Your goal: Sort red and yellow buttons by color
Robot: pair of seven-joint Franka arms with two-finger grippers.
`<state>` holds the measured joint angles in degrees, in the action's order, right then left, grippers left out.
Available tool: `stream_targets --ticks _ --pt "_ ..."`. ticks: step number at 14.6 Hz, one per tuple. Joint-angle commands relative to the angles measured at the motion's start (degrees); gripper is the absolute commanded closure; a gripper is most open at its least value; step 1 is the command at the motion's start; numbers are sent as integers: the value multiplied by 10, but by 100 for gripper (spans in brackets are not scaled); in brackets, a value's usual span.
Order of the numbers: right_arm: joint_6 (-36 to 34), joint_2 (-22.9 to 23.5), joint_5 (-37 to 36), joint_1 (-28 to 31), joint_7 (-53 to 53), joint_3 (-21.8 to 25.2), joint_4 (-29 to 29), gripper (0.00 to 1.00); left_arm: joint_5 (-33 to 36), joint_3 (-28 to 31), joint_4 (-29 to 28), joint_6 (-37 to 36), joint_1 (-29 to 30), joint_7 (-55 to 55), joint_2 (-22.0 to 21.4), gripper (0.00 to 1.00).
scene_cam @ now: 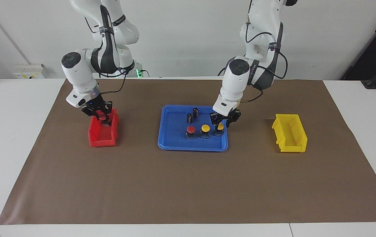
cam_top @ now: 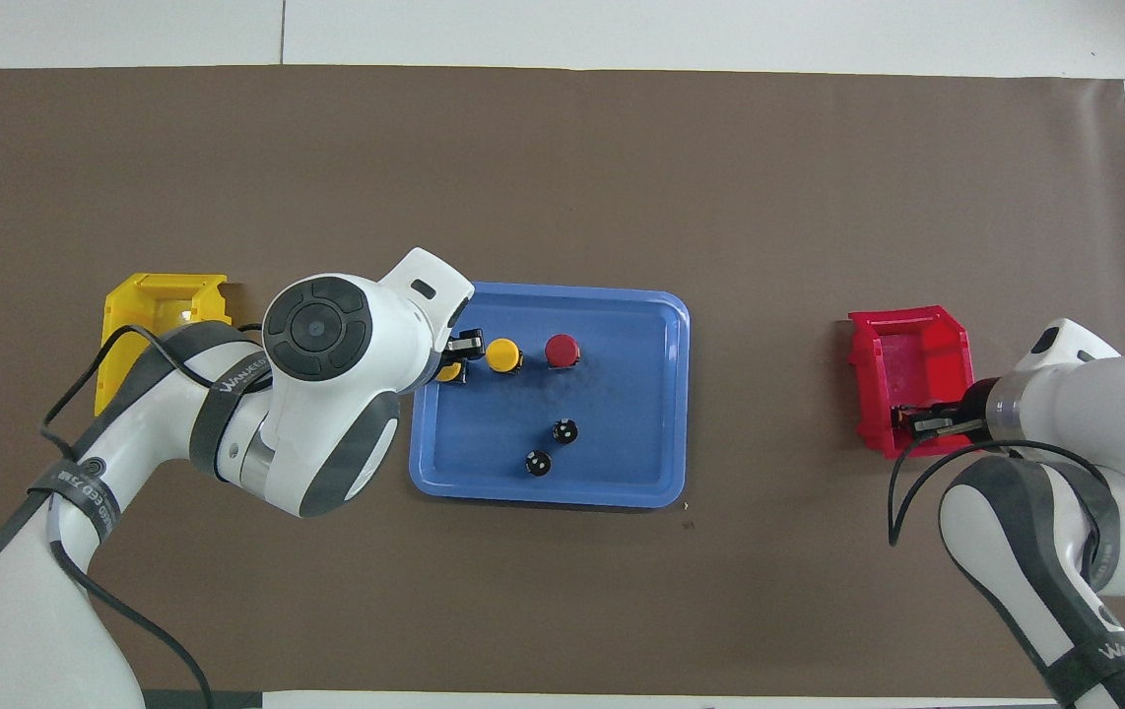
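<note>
A: R gripper (scene_cam: 104, 121) over the red bin (scene_cam: 99, 138), at the table's 9 o'clock in the facing view, jaws clamped on a red button (scene_cam: 100, 114)

B: Centre, blue tray (scene_cam: 174, 144): red button #2 (scene_cam: 191, 129), yellow button (scene_cam: 205, 127), two dark cylinders (scene_cam: 192, 115) at its 12

A: L gripper (scene_cam: 220, 125) straddles yellow button #2 (scene_cam: 220, 126) — gripped? can't tell. Yellow bin (scene_cam: 290, 144) at 3
</note>
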<state>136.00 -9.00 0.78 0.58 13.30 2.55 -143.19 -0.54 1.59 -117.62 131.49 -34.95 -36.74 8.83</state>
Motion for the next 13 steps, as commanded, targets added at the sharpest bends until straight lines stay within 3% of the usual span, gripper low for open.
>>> stream_targets --ticks 1,4,5,6,7,8,13 --pt "11 -12 7 -1 2 -2 -13 46 -9 8 -23 31 -11 -6 -6 45" --pt "-6 -8 7 0 7 -2 7 43 -9 9 -23 46 -25 -20 15 45" --pt "-27 -7 7 0 7 -2 24 42 -10 9 -22 44 -25 -21 15 52" --pt "-57 -5 7 0 8 -2 51 41 -10 9 -20 40 -25 -21 15 79" --pt "-92 -5 6 -1 6 -3 77 40 -10 9 -16 34 -25 -21 15 93" --pt "-131 -6 6 -1 3 -5 111 40 -10 10 -3 10 -23 -20 10 99" --pt "-307 0 8 -44 -77 -11 284 33 -9 17 172 -305 14 17 -82 99"
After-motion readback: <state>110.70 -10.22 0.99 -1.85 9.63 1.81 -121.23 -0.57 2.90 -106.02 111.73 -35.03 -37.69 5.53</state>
